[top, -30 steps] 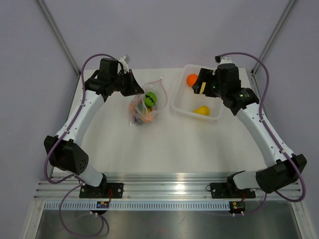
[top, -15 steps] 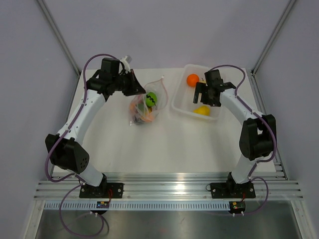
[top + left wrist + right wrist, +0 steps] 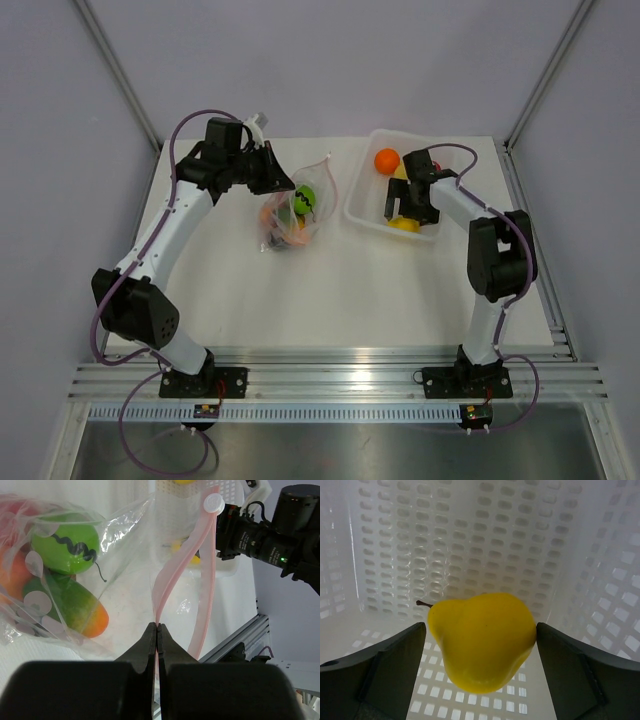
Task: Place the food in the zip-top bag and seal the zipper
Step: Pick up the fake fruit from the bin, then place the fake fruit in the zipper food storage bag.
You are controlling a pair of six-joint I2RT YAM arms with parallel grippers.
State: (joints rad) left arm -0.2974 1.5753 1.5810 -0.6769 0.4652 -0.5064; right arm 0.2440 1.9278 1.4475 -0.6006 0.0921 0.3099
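Left gripper pinches pink zipper

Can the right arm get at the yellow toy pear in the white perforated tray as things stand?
Probably yes. The right gripper is open, its fingers either side of the yellow toy pear, nothing between them. The white perforated tray is open-topped, and the orange toy fruit sits apart.

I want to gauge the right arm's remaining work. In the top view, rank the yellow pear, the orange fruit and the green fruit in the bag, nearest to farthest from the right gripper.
From the right gripper:
1. Yellow pear, between its fingers in the tray.
2. Orange fruit, at the tray's far end.
3. Green fruit, leftward inside the zip-top bag.
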